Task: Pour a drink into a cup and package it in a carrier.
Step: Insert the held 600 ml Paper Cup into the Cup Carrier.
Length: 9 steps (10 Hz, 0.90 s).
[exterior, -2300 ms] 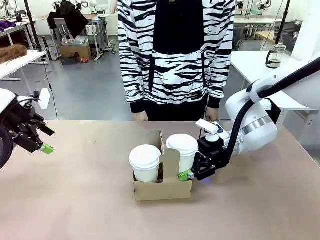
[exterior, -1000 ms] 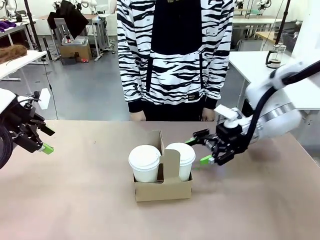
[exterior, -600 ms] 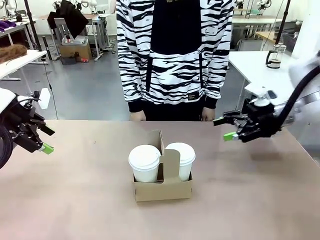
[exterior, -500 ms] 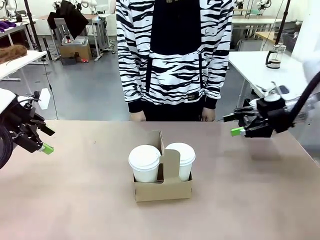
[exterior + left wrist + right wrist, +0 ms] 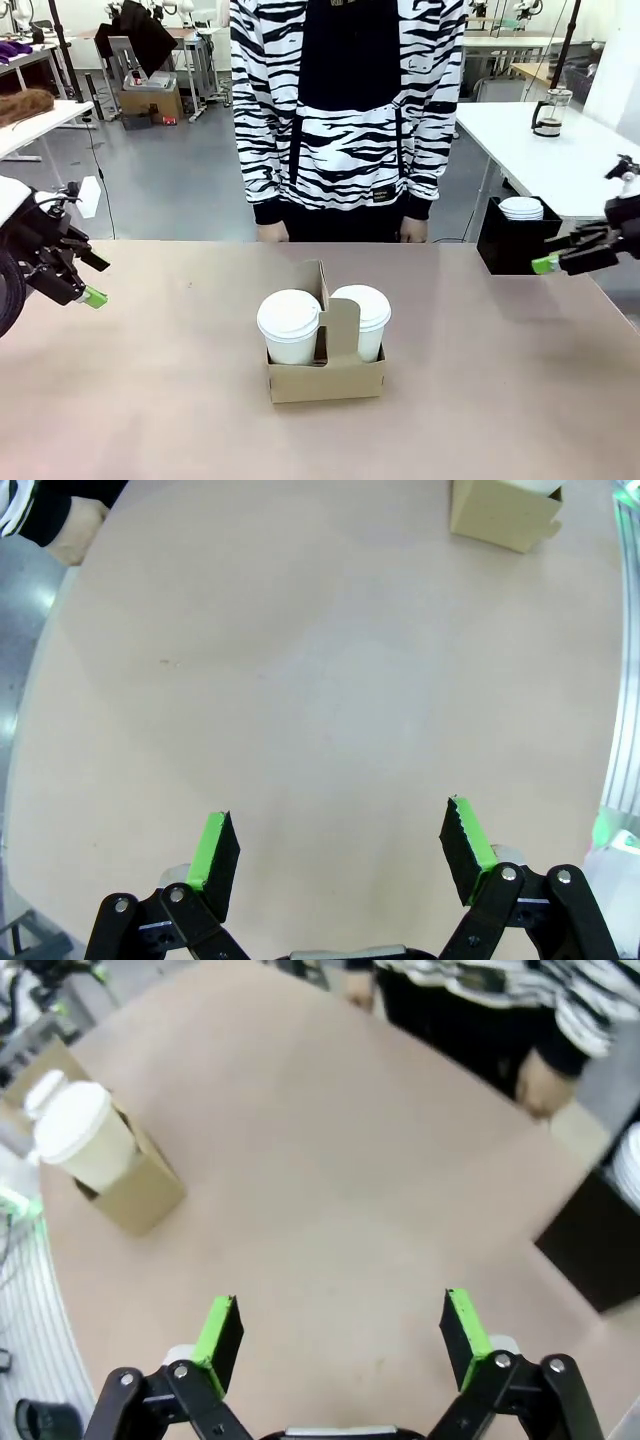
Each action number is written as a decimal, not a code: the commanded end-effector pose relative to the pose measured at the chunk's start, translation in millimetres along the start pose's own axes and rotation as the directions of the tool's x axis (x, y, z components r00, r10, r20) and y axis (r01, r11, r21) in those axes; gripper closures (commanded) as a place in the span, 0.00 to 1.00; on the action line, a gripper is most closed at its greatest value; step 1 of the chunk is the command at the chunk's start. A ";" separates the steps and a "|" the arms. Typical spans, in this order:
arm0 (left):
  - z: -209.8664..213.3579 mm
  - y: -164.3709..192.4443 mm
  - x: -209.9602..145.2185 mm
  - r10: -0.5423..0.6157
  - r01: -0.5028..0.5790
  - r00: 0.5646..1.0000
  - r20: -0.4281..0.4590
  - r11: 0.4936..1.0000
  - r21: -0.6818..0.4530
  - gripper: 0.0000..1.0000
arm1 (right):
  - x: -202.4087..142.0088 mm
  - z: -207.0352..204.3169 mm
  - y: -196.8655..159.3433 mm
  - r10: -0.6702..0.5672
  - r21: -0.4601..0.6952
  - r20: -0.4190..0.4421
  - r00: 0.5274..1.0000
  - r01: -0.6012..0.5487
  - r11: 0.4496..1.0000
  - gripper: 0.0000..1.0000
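The left gripper (image 5: 85, 285) hung at the robot's left table edge, green pads (image 5: 213, 845) spread wide, holding nothing. The right gripper (image 5: 562, 252) hovered at the far right edge, its fingers (image 5: 458, 1326) likewise apart and empty

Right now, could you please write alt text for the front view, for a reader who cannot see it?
A cardboard carrier on a brown table holds two lidded white cups. A person in a zebra-striped top stands at the far side, and the open left gripper and right gripper hang at the edges, clear of it.
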<state>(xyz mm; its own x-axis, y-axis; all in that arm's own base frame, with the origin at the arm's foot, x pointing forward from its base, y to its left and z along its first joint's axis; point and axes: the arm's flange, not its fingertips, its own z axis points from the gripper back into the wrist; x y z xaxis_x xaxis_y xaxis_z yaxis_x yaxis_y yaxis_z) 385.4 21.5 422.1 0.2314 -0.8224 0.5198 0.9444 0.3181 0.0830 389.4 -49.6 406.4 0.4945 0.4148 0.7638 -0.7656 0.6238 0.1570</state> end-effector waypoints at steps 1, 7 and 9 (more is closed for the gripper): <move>-0.1 -0.1 -0.9 -0.006 0.006 1.000 0.021 1.000 -0.006 0.00 | -19.9 11.5 6.4 -0.085 -0.002 -0.045 0.995 0.085 0.996 0.00; -0.1 -0.1 -0.9 -0.006 0.006 1.000 0.021 1.000 -0.006 0.00 | -25.1 18.6 -13.0 -0.093 -0.019 -0.023 0.995 0.093 0.996 0.00; -0.1 -0.1 -0.9 -0.006 0.006 1.000 0.021 1.000 -0.006 0.00 | -25.1 18.6 -13.0 -0.093 -0.019 -0.023 0.995 0.093 0.996 0.00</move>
<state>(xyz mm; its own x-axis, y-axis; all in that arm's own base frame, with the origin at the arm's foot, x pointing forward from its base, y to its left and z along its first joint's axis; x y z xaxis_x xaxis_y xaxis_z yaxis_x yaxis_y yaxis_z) 385.3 21.7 421.9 0.2323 -0.8223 0.5195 0.9443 0.3187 0.0822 377.8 -81.2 394.7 0.5742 0.3600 0.7354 -0.7104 0.6655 0.2289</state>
